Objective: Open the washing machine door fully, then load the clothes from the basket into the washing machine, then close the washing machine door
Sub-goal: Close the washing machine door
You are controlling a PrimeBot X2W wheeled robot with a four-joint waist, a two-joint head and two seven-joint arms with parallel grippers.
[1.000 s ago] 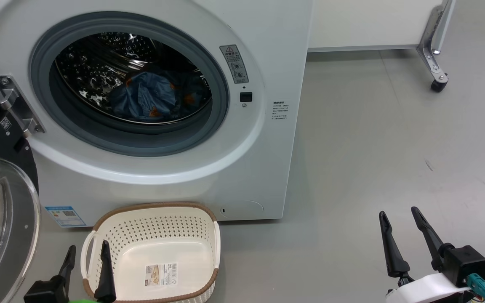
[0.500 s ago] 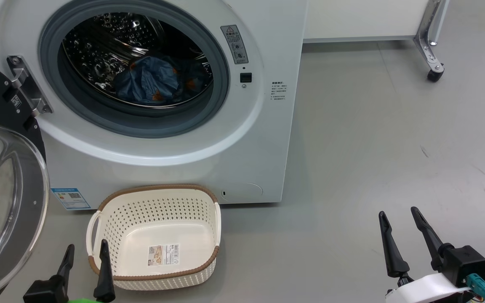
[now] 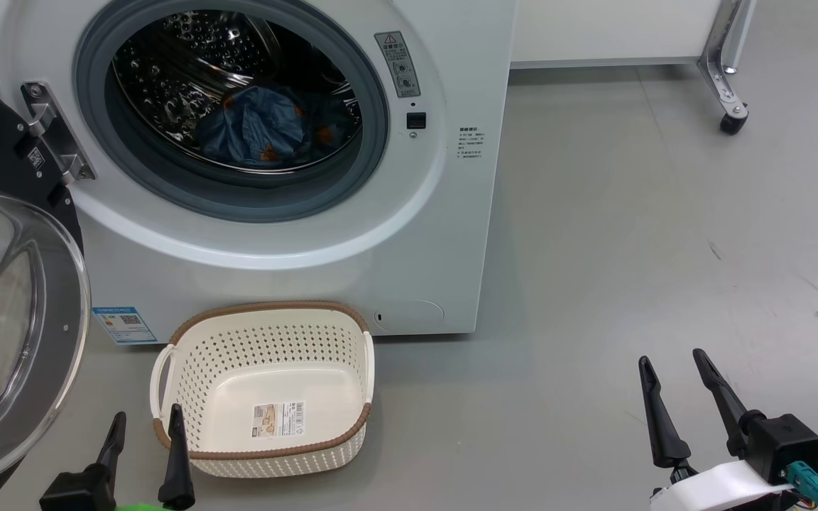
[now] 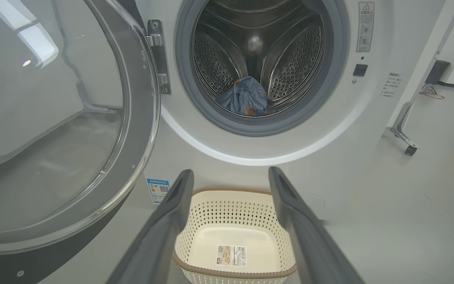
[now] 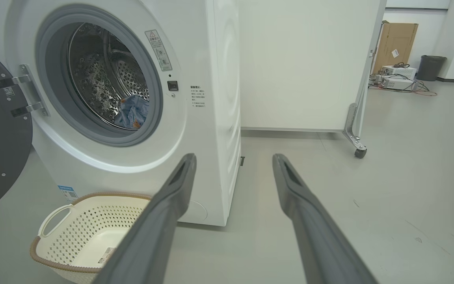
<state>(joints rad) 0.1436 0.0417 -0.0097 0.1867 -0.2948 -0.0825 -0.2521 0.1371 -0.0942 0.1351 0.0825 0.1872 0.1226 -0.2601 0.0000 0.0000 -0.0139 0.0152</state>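
The white washing machine (image 3: 444, 234) stands with its door (image 3: 11, 312) swung wide open to the left, hinge (image 3: 54, 142) showing. The light blue clothes (image 3: 267, 128) lie inside the steel drum, also seen as clothes (image 4: 244, 98) and clothes (image 5: 132, 114). The cream basket (image 3: 267, 333) sits on the floor below the opening, holding nothing but its label sticker. My left gripper (image 3: 145, 419) is open at the basket's near left corner, empty. My right gripper (image 3: 672, 358) is open over bare floor to the right, empty.
A white panel on a metal leg with a caster wheel (image 3: 728, 124) stands behind the machine to the right. Grey floor (image 3: 629, 248) stretches right of the washer. A cardboard box (image 5: 400, 37), a bin (image 5: 430, 67) and cables lie far back.
The camera has shifted, so the washer and basket sit higher and further right in the head view. Both grippers hold the same place and stay open.
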